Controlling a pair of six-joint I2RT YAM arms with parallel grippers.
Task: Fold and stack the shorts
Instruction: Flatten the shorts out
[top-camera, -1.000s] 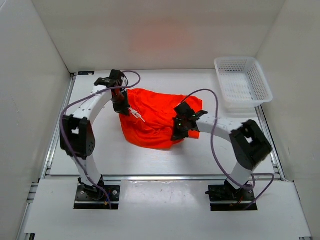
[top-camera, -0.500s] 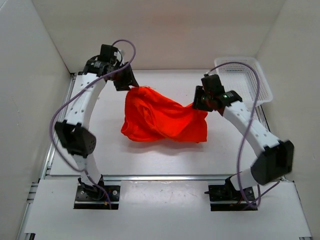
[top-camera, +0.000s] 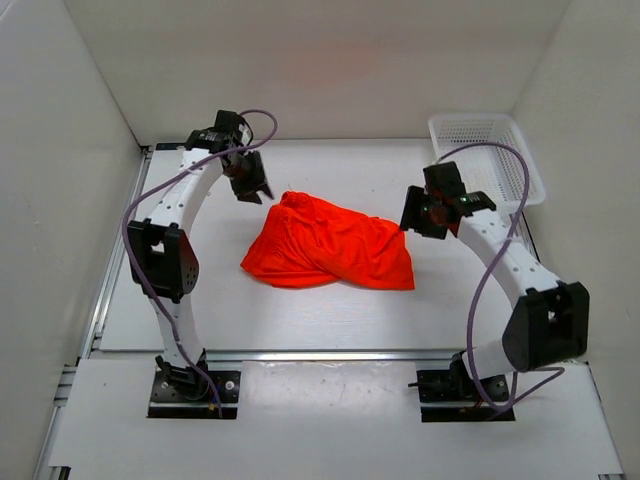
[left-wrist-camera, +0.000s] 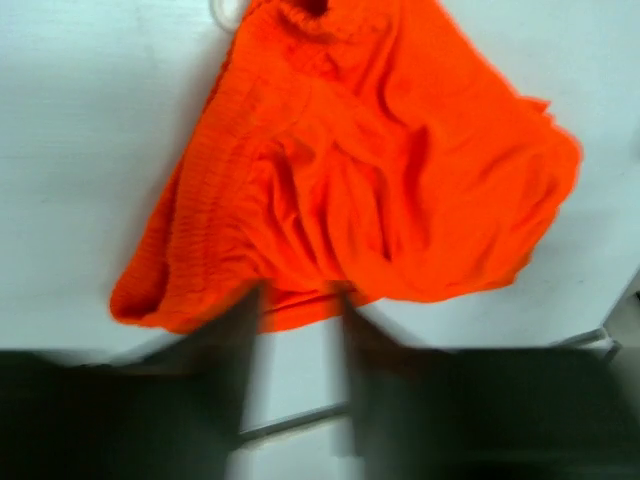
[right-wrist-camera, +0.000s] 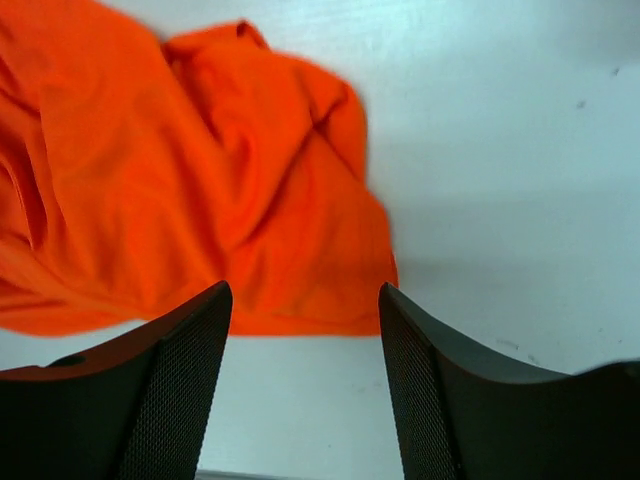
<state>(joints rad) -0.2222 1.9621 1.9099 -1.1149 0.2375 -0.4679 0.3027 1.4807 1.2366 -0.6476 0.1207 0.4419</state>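
Note:
The bright orange-red shorts (top-camera: 330, 245) lie rumpled in a loose heap on the middle of the white table. In the left wrist view the shorts (left-wrist-camera: 370, 170) spread out beyond the blurred fingers, with a bit of white drawstring (left-wrist-camera: 225, 12) at the top edge. My left gripper (top-camera: 252, 186) hovers off the heap's far left corner, slightly open, and only table shows between its jaws (left-wrist-camera: 300, 300). My right gripper (top-camera: 415, 215) hangs just off the heap's right edge. It stands partly open and holds nothing (right-wrist-camera: 303, 292), with the shorts (right-wrist-camera: 180, 180) in front of it.
A white plastic mesh basket (top-camera: 485, 165) stands at the back right corner, just behind the right arm. White walls close the table in on the left, back and right. Both arm bases sit on the near rail.
Both grippers held the shorts lifted and stretched between them. They have let go, the shorts have dropped into a heap on the table, and both grippers have pulled back from it.

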